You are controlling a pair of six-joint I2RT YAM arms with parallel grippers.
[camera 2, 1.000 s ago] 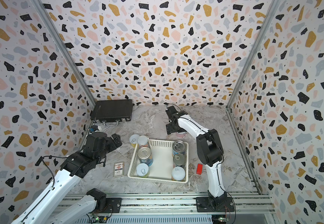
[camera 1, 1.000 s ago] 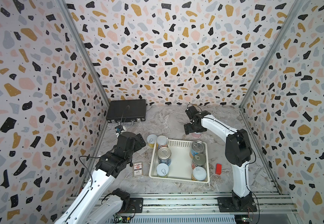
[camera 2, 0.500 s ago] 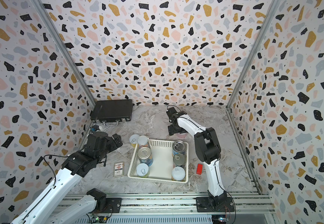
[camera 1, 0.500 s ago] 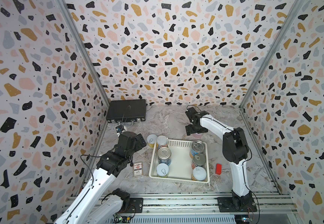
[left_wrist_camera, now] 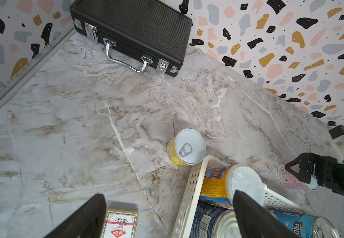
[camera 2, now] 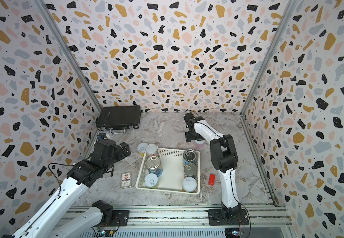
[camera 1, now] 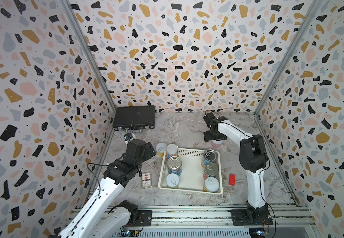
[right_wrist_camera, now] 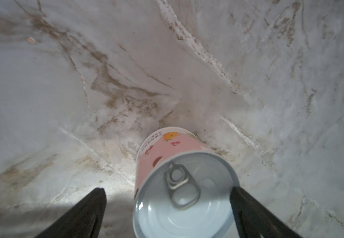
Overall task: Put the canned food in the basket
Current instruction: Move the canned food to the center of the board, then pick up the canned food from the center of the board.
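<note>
On a marble-patterned tabletop (camera 1: 187, 127), the left gripper (left_wrist_camera: 167, 218) hangs with its claw spread wide and empty above a deck of playing cards (camera 1: 146, 179) and the near-left corner of the white perforated basket (camera 1: 189, 190). Just outside that basket's far-left corner stands a yellow-labelled pull-tab can (camera 1: 161, 149), upright and touching or nearly touching the rim; it is not yet collected.

Six cans stand inside the basket in both top views: an orange-labelled, white-lidded can (camera 1: 171, 150), a silver-topped blue can (camera 1: 174, 165) and a white-topped pull-tab can (camera 1: 172, 180) along the left wall, and three more along the right wall (camera 1: 210, 167).

Farther right, beyond the basket's far-right corner, the right gripper (right_wrist_camera: 167, 216) hovers over the pink-labelled can (right_wrist_camera: 168, 153), its claw spread with one finger close against the can's rim and the other well clear. The can stands upright on the table, unheld.

The step in hand looks to be the pickup of this pink can. The next move probably calls for centring the claw, lowering it around the can's body, closing, then lifting it over the basket wall into the open middle. A small red block (camera 1: 232, 179) lies right of the basket, and a black briefcase (camera 1: 134, 117) sits at the far left.
</note>
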